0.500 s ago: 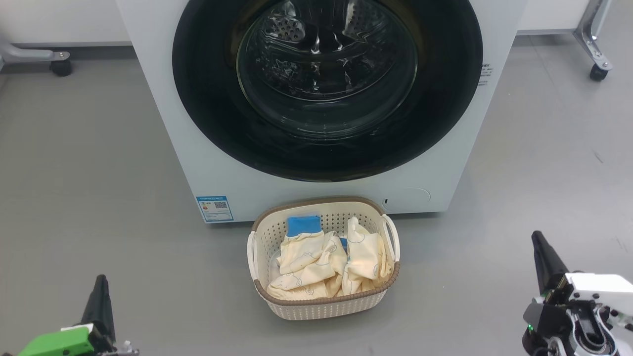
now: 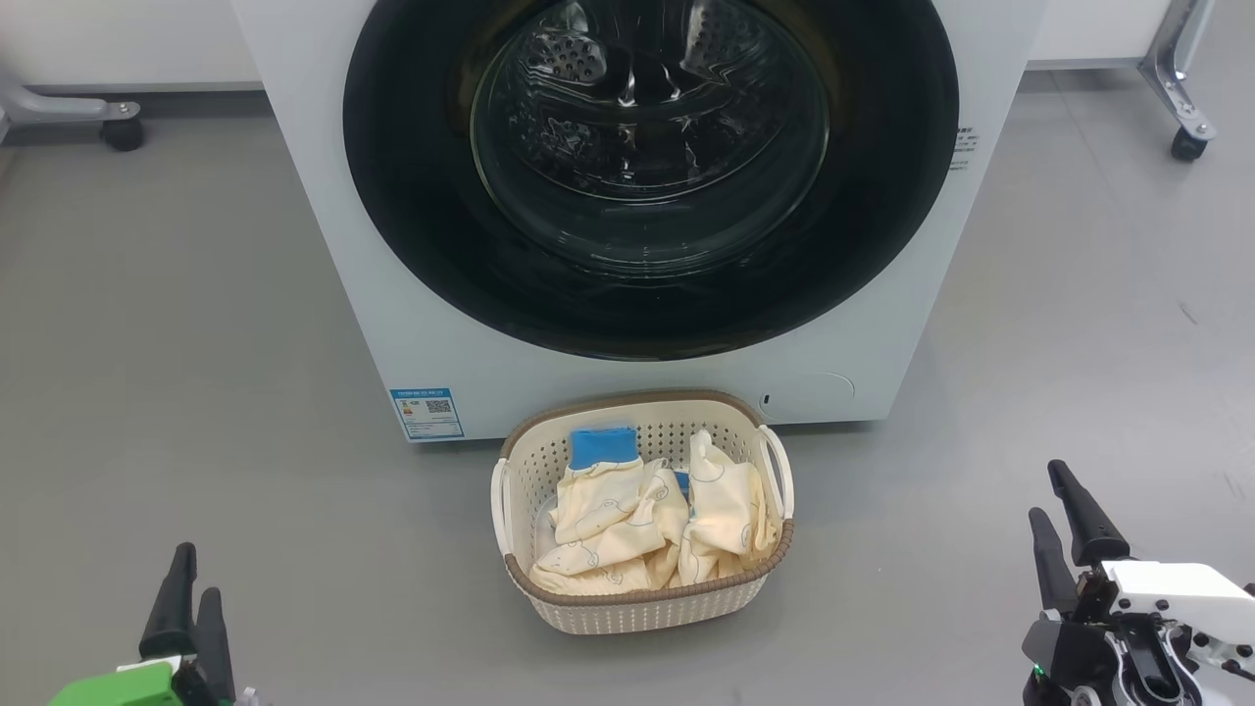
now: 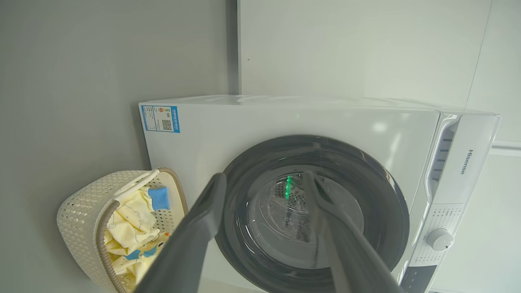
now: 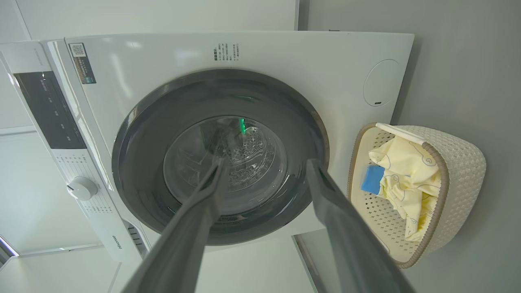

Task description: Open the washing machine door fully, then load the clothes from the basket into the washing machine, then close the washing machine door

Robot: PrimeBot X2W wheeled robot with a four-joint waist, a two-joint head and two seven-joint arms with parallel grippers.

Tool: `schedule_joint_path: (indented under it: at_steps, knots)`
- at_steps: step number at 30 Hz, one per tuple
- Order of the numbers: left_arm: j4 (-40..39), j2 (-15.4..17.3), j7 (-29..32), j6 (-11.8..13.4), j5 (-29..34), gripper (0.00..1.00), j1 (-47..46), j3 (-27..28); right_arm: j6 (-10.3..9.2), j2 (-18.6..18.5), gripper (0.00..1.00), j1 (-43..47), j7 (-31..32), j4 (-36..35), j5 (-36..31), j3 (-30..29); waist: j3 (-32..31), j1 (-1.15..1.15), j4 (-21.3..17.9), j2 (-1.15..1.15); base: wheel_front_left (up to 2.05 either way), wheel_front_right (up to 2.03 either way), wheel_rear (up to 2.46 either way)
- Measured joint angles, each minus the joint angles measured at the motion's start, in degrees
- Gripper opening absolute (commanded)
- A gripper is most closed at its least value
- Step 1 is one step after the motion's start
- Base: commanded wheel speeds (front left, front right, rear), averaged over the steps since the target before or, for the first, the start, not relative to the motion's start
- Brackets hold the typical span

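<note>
Door (image 2: 412, 196) shut; basket (image 2: 637, 613) near lower edge; left hand (image 2: 195, 572), right hand (image 2: 1046, 490) spread, well apart from basket.

White washing machine (image 2: 412, 324), glossy black door rim (image 2: 412, 226), blue label sticker (image 2: 426, 414); cream perforated basket (image 2: 642, 606), brown rim; pale yellow clothes (image 2: 627, 529), blue cuff; grey floor (image 2: 176, 373).

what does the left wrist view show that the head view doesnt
Left wrist view: the control knob and the brand lettering on the panel.
Head view: the right gripper, open, plus a caster wheel at the far left and another at the far right.
Both: the white washing machine with its door shut, the blue label, the basket of clothes in front of it, and the left gripper, open.
</note>
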Motion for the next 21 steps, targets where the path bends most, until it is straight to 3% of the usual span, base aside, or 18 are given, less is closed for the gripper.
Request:
schedule_joint_path:
  at_steps: [21]
  knots:
    - [-4.9,1.7,-2.1,-0.3,3.5,1.0,0.0,1.0,0.52,-1.0,1.0,-1.9,-4.1,-3.2,-5.7,5.3,0.1,0.0,0.2,0.0,0.0,0.0,0.0]
